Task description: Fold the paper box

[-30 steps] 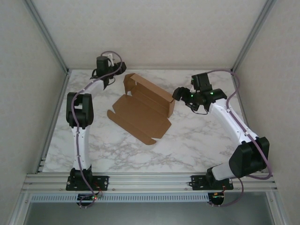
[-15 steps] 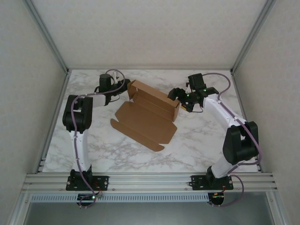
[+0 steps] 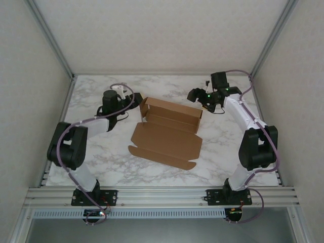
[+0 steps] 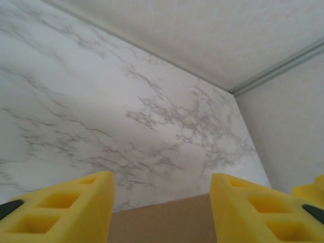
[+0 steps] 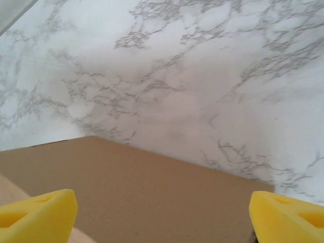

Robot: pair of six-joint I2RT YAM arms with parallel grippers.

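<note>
Flanking the paper box (image 3: pixel 167 135) — right end effector (image 5: pixel 162 212) spread wide, left end effector (image 4: pixel 162 202) partly spread.

Your left arm (image 3: pixel 67 148) leans out to the left from its base, bends at the black elbow, and sends its forearm up and rightward. It ends in the left gripper (image 3: pixel 133 99), which points right, toward the middle. In your left wrist view its yellow fingers (image 4: pixel 58 207) stand partway apart with a clear gap between them.

Your right arm (image 3: pixel 258 144) mirrors that pose: its elbow is out to the right and its forearm reaches up and left. The right gripper (image 3: pixel 194 94) points left, and in the right wrist view its fingertips (image 5: pixel 35 215) sit at opposite corners, jaws spread wide.
</note>
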